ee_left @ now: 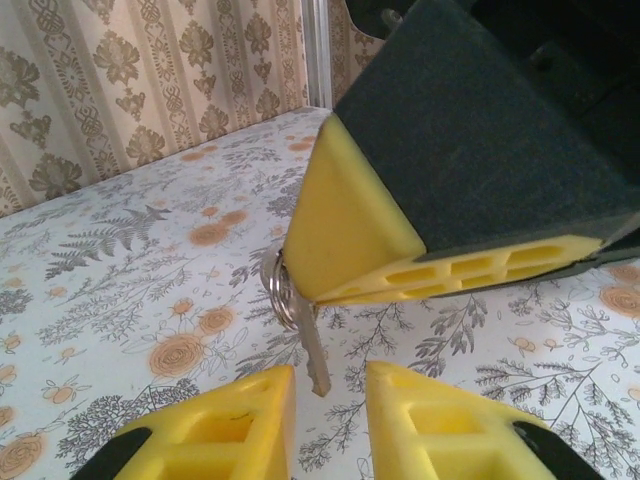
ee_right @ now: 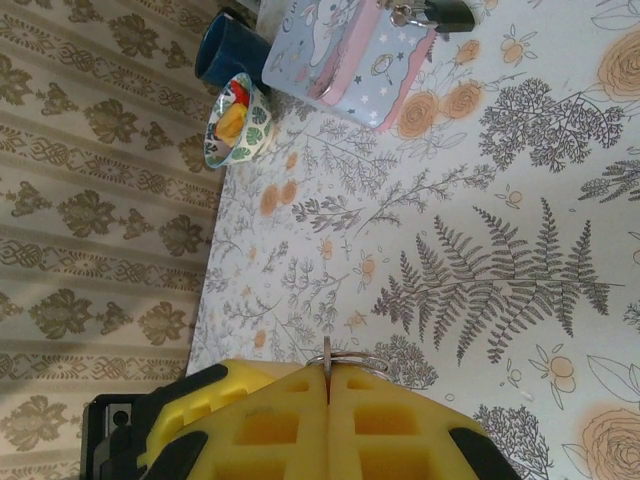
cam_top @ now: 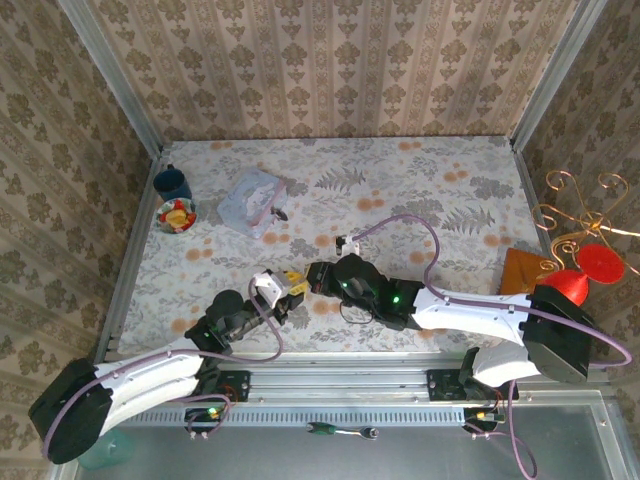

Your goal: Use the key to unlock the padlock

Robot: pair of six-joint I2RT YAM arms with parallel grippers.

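Note:
A silver key [ee_left: 310,350] on a ring [ee_left: 277,290] hangs blade-down from my right gripper [ee_right: 328,372], which is shut on the key's head; the ring [ee_right: 352,360] pokes out past the fingertips. My left gripper [ee_left: 330,400] is just below it, its yellow fingers apart, and the blade tip sits in the gap touching neither finger. In the top view the two grippers meet at the table's front middle, left [cam_top: 290,288] and right [cam_top: 312,280]. The dark padlock [cam_top: 279,213] [ee_right: 440,14] lies far off beside a pastel pouch [cam_top: 250,200].
A blue cup [cam_top: 172,183] and a patterned bowl [cam_top: 177,215] stand at the left edge. A brown flat thing [cam_top: 525,270], red pieces [cam_top: 600,262] and a wire stand [cam_top: 580,210] sit at the right. Metal rails and papered walls enclose the table.

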